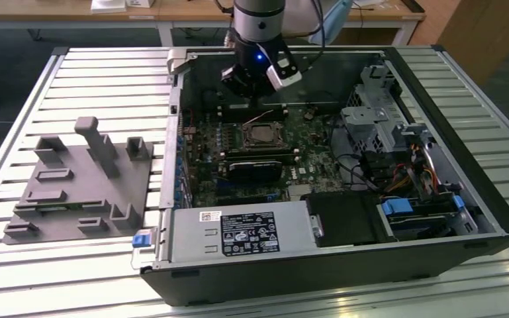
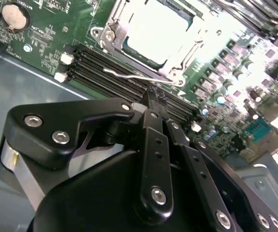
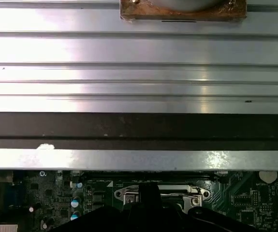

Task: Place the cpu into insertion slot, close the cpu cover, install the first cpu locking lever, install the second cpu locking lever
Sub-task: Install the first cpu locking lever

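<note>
while hanging in the computer case (image 1: 325, 281), gripper (image 2: 152, 95) pinched narrow, seemingly empty. just ahead of fingertips: cpu cover (image 2: 110, 21) down over cpu (image 2: 153, 34), seated in insertion slot (image 1: 261, 136). nearest fingertips, locking lever (image 2: 129, 76) looks unlatched, long axis crosswise, roughly along memory slots (image 2: 109, 72). best pressed squarely, then tucked sideways.

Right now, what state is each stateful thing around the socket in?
cpu: seated in the insertion slot.
cpu cover: down over the chip.
locking lever: wire arm beside the socket; latched or not, cannot tell.
gripper: above the memory slots, holding nothing visible.
</note>
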`<state>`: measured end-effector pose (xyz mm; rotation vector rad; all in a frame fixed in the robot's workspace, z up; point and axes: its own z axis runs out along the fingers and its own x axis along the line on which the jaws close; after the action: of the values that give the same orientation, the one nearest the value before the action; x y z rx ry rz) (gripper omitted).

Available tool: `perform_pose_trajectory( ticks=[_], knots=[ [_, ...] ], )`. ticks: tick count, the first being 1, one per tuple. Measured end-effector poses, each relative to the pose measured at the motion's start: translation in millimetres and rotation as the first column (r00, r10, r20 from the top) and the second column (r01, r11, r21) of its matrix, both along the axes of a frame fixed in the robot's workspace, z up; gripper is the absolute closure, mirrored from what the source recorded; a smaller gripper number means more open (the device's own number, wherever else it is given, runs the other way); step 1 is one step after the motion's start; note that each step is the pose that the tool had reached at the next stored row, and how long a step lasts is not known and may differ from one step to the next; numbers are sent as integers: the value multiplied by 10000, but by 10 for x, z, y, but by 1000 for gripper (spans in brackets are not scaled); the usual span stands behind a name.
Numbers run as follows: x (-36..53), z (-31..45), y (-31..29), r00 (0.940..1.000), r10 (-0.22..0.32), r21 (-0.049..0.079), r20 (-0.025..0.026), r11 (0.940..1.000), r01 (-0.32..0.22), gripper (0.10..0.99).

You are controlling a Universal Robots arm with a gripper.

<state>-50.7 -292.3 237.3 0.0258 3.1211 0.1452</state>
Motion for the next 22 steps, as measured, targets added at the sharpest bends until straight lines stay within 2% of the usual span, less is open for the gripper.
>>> perform_pose_trajectory(
  ticks=[6,11,22],
  knots=[
    [16,-67,0,10000,16,-2,1,10000,-16,980],
    [52,-85,0,9998,222,-2,-1,9998,-222,980],
    [141,-118,19,9998,222,-2,0,9998,-222,980]
  ],
)
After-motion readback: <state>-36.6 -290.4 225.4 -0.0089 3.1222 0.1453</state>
